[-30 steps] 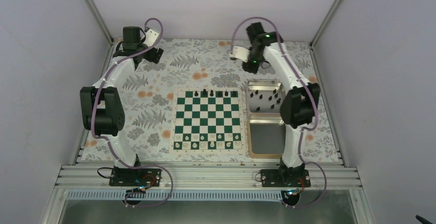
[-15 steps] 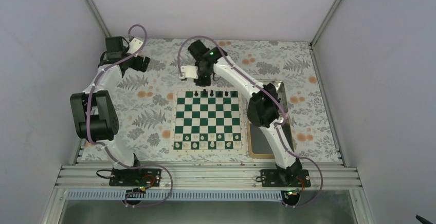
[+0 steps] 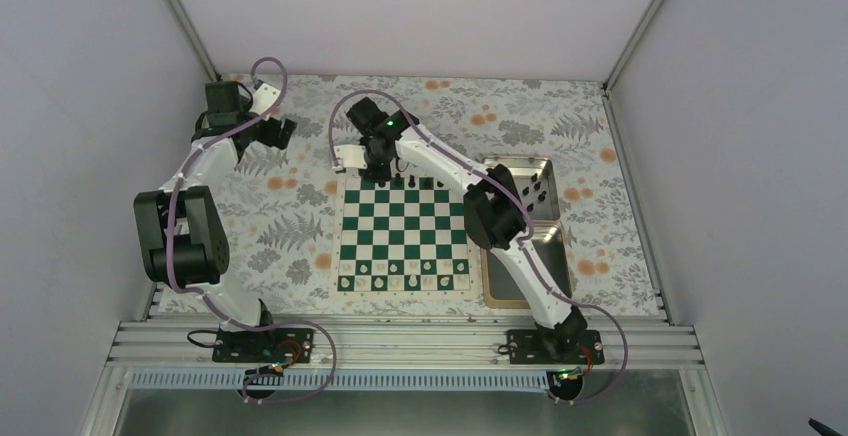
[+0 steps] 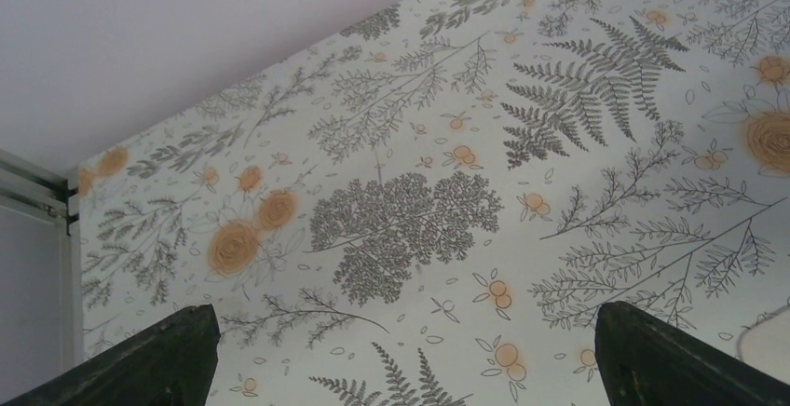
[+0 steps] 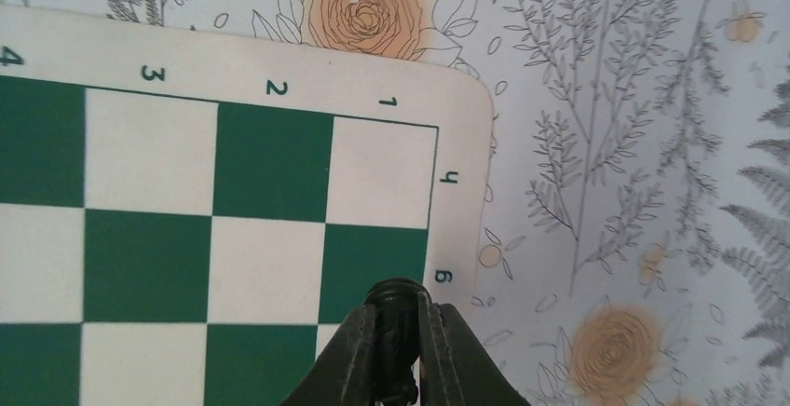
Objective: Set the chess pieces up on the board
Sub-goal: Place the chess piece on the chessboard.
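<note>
Setup is partway, and I'd say well short of half on the black side; a few black chess pieces (image 3: 420, 183) stand in a row along the top edge of the board (image 3: 404, 236) in the overhead view; the rest of that rank and the rank below it look bare; more black ones sit loose in the upper tin (image 3: 546, 165) right of the board, partly hidden by the right arm and too small to count; white pieces (image 3: 405, 281) line the bottom edge of the board, can't tell if that row is complete; right tool (image 5: 401, 318) is pinched narrow on one black piece (image 5: 399, 299), its dark top showing between the fingers (image 5: 354, 359) at bottom centre of the right wrist view; overhead puts that tool over the upper left corner of the board; in the wrist view the piece hangs over the outer squares just beside the cream border, with the board's corner up and to the right of it; can't tell whether its base touches the board yet; placing it on a corner-side square looks like the step in hand; left tool (image 4: 402, 311) is spread wide with nothing between its fingers, over bare floral table (image 4: 410, 220) at upper left overhead, well apart from the board; left to do: release this one, then fetch the tin's remainder.
</note>
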`<state>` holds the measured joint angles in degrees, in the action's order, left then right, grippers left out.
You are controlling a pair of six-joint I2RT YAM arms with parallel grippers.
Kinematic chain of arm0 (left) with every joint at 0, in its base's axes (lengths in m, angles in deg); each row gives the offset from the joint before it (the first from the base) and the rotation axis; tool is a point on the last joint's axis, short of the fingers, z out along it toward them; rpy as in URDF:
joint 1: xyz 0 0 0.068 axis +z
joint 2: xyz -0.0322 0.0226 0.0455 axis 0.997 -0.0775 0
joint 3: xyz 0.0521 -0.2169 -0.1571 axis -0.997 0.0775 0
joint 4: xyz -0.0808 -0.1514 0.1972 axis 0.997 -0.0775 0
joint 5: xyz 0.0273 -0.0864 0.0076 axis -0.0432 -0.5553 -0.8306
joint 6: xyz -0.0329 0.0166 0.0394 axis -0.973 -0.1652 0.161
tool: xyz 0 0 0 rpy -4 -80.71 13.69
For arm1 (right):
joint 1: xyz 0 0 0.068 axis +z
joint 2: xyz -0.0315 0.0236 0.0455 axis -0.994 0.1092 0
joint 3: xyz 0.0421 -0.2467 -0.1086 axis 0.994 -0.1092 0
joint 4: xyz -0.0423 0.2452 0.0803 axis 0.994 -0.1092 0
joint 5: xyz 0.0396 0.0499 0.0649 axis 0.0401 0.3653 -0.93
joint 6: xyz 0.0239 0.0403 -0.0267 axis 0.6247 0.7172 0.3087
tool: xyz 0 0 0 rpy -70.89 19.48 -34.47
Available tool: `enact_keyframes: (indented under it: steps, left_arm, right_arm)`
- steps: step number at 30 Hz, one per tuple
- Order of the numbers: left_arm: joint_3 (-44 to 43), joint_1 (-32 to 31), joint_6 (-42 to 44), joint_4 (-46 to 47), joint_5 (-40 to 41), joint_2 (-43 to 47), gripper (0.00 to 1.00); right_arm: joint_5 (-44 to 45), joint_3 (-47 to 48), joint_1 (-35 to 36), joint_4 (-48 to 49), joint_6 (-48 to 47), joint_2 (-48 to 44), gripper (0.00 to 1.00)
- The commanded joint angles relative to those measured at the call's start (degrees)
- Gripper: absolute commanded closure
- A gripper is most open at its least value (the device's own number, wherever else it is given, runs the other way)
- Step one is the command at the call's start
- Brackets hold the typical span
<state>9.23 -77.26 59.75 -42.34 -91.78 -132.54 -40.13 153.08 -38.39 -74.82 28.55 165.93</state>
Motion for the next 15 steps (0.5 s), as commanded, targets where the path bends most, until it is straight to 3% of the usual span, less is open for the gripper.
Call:
enact_keyframes:
  steps: [1,15]
  left_arm:
    - [1.9,0.5,0.4,2.1,-2.2,1.7,0.00]
    - [4.1,0.7,0.7,3.3,-4.1,1.3,0.00]
  right_arm:
    - [-0.1,2.0,1.0,2.2,-1.2,3.0,0.88]
    - [3.3,3.8,1.6,0.0,-2.9,5.3,0.88]
